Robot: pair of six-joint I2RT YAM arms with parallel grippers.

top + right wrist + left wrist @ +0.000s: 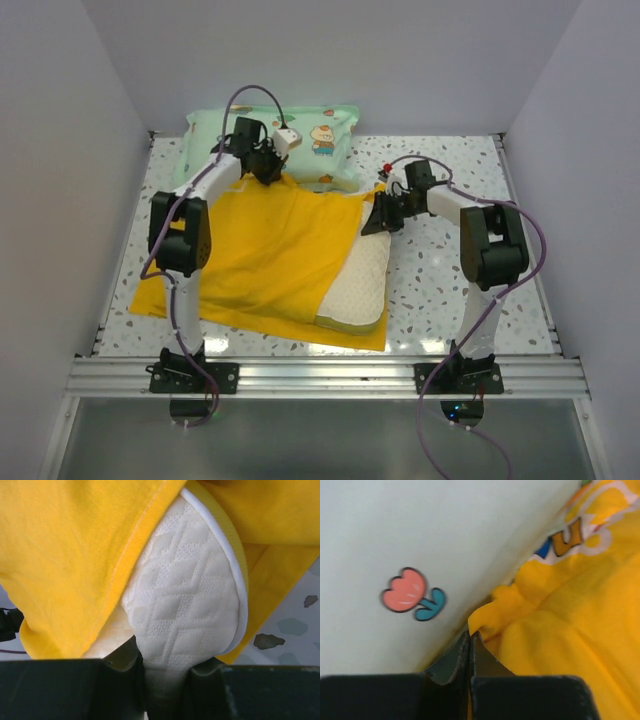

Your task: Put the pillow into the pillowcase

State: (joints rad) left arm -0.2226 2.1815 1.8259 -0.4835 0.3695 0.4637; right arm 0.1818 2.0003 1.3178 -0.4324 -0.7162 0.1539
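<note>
Left tool (471, 637) pinched shut on puckered hem of bright yellow fabric pillowcase (270, 250); right tool (162, 670) clamping quilted cream-white rectangular pillow (185, 605), half inside that pillowcase, on speckled counter (450, 280).

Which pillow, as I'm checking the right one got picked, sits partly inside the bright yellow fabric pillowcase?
The flat cream-white quilted pillow, pinched by the right gripper; the mint-green cartoon-print pillow lies farther back, outside the pillowcase.
</note>
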